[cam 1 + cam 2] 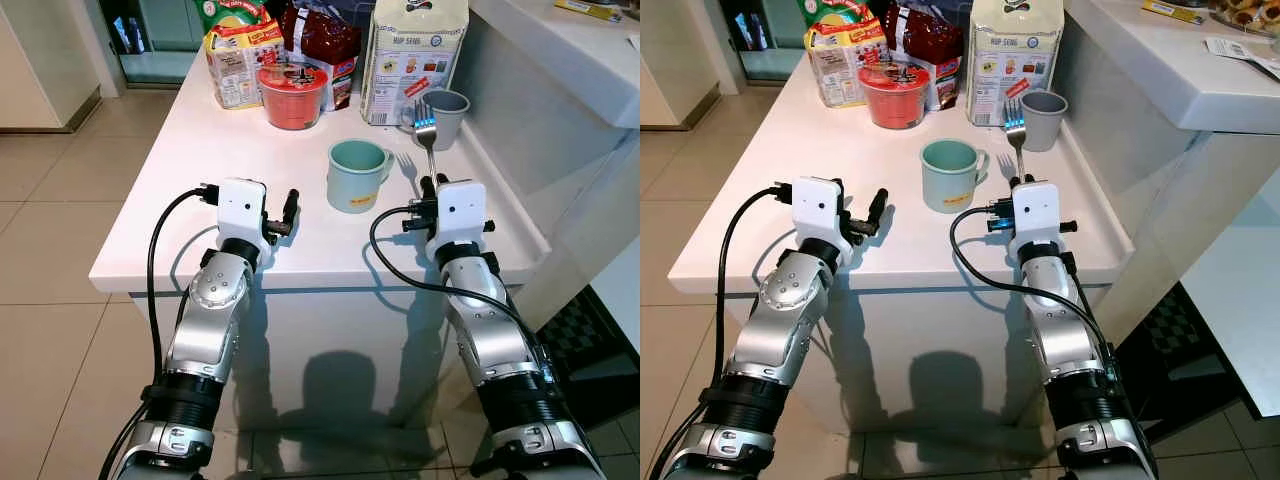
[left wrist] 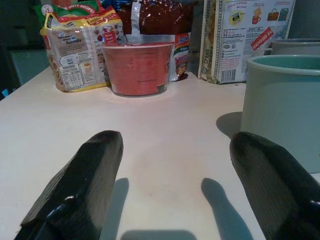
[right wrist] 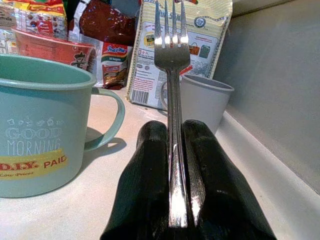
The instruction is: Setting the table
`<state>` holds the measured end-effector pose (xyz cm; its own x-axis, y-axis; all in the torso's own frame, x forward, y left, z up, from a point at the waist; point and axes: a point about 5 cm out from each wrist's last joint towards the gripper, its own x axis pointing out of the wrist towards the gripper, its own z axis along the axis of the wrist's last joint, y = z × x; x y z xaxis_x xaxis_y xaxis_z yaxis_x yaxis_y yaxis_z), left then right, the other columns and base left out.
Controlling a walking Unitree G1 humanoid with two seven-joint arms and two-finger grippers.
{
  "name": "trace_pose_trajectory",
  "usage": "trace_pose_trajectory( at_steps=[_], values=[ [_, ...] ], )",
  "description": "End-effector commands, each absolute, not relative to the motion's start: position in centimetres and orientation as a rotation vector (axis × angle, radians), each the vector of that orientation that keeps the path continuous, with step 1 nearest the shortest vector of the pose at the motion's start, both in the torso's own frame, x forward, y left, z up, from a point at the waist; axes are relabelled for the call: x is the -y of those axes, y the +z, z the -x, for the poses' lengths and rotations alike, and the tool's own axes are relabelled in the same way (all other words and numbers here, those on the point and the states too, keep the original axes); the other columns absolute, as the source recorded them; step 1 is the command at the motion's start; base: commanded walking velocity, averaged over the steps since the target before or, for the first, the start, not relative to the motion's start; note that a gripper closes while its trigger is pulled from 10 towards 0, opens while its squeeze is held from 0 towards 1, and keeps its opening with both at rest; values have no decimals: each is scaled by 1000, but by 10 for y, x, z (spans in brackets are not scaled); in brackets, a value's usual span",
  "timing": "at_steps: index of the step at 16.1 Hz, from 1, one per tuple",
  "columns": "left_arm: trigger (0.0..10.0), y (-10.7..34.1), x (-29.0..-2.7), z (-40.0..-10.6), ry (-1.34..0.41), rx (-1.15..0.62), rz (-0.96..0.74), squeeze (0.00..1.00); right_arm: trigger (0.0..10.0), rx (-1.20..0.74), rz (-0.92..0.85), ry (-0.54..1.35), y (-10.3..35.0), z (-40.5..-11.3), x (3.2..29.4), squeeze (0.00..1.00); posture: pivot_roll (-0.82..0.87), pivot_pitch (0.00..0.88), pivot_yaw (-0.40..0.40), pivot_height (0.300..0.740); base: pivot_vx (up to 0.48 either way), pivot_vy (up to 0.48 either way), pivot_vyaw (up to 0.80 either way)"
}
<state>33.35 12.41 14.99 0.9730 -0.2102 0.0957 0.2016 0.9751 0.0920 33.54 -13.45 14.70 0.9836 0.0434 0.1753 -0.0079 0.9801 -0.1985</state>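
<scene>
R gripper [image 3: 172, 165]: fork [image 1: 427, 140] being clamped by handle, tines at 12, for placing | mug [image 1: 355, 175] at 10 | L gripper [image 2: 185, 185]: fingers being held apart, idle

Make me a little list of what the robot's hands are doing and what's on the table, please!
right gripper: shut on the fork, tines pointing up
left gripper: open, holding nothing, over the table
green mug: upright, between the two grippers
grey cup: behind the fork, by the wall
red tub: at the back, in front of the food packets
</scene>
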Motion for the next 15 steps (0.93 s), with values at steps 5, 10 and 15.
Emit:
trace_pose_trajectory(
  at_steps=[5, 10, 15],
  values=[
    [10000, 144, -121, -332, -226, 71, -73, 0, 0, 169, 167, 9, 144, -336, 140, 0, 17, 0, -12, 740, 0, 0, 0],
    [10000, 145, -120, -332, -226, 77, -74, 0, 0, 165, 169, 4, 142, -336, 142, 0, 16, 0, -12, 740, 0, 0, 0],
    [10000, 150, -125, -332, -220, 104, -55, 0, 0, 155, 170, 0, 139, -336, 144, 0, 22, 0, -10, 740, 0, 0, 0]
  ],
)
